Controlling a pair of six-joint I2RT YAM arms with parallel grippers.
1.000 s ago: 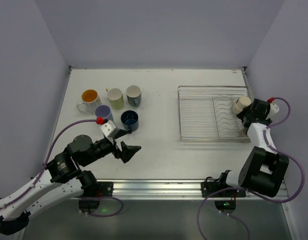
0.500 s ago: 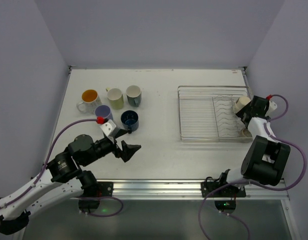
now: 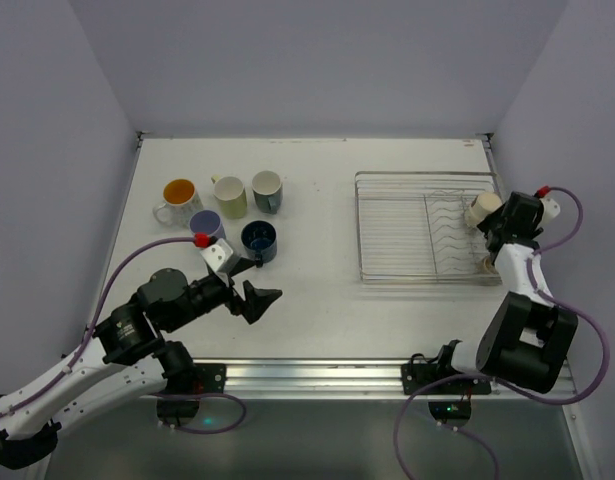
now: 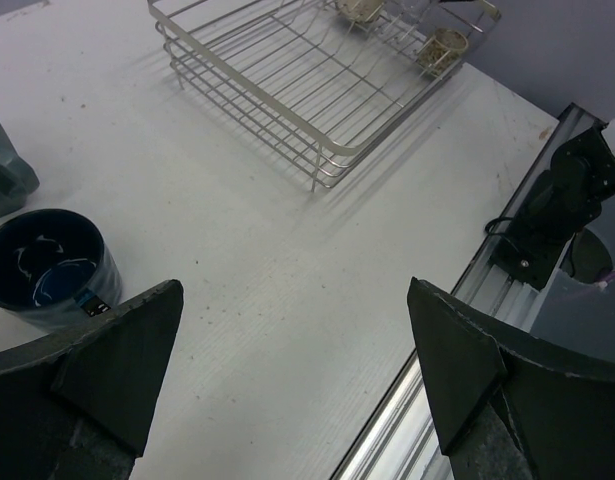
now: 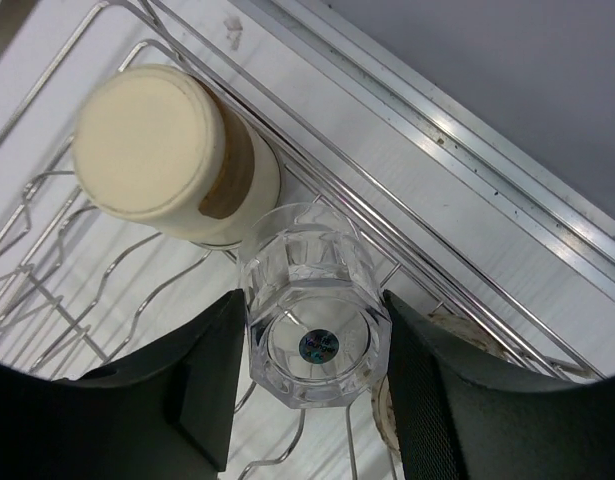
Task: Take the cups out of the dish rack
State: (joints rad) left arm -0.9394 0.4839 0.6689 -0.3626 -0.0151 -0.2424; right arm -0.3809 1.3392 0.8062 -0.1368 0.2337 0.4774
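Top view first: the dish rack (image 3: 407,228) is a silver wire basket sitting at about 3 o'clock on the table (image 3: 317,170). Five cups are grouped over at 10 o'clock: the orange-inside cup (image 3: 177,195), pale yellow-green cup (image 3: 230,196), grey cup (image 3: 267,188), lavender cup (image 3: 207,224) and navy cup (image 3: 258,240). The left gripper (image 3: 264,304) hovers just at 6 o'clock of the navy one, fingers spread wide and holding nothing. The right gripper (image 3: 495,226) is at the rack's 3 o'clock end, right by an upturned cream cup (image 3: 482,208). You can't really read its fingers from up here.

Left wrist cam: both fingers (image 4: 107,350) are way apart with bare table between them. The navy cup is at 9 o'clock and the rack is up at 12, thin bars and divider prongs showing.

Right wrist cam: a clear glass (image 5: 312,265), faceted and see-through, is wedged between the two black fingers (image 5: 197,390), which press on both its sides. The cream cup sits bottom-up at 11 o'clock of it, leaning on the rack wires and touching the glass.
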